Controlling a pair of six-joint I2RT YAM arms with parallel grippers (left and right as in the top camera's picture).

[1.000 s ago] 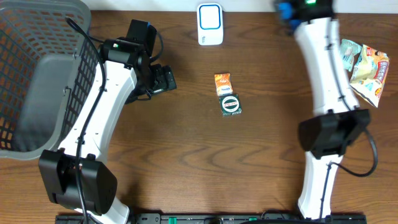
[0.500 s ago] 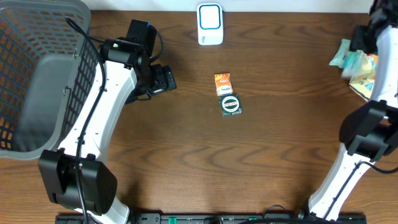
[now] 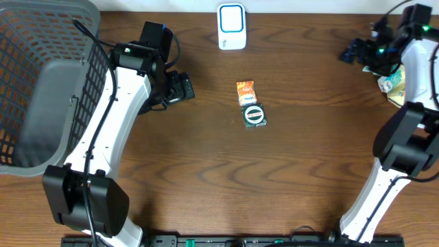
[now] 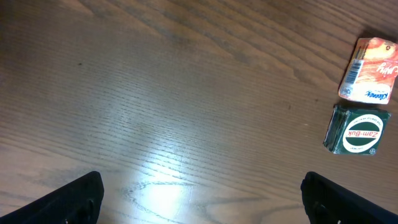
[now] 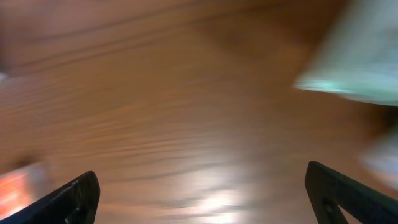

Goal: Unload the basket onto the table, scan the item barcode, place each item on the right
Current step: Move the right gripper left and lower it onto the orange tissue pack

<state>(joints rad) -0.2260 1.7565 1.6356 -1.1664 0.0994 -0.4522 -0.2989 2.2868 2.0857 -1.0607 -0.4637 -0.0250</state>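
Left gripper (image 4: 211,200): jaws spread wide with nothing between them, the sachet and the tin showing in its wrist view.
Right gripper (image 5: 208,196): jaws also wide apart and empty; its wrist view is smeared by blur.
Left gripper position: left of the table's middle, pointing toward 3 o'clock in the overhead view.
Right gripper position: far right corner of the table, pointing toward 9 o'clock.
Orange sachet (image 3: 245,91): lies flat near the table's middle, at 3 o'clock from the left gripper and well apart from it; a barcode strip shows along one edge in the left wrist view.
Green Zam-Buk tin (image 3: 254,115): just at 6 o'clock of the sachet, flat, label up.
Scanner (image 3: 232,26): white with a blue frame, at the far edge, at 12 o'clock from the sachet.
Snack bags (image 3: 395,84): at the right edge, at 4 o'clock from the right gripper; partly hidden by the arm.
Basket (image 3: 68,9): grey mesh, filling the far left corner.
Table (image 3: 219,178): dark brown wood grain, glossy, with a bright glare patch in both wrist views.
Room: only a pale strip shows beyond the far edge; what it is cannot be told.
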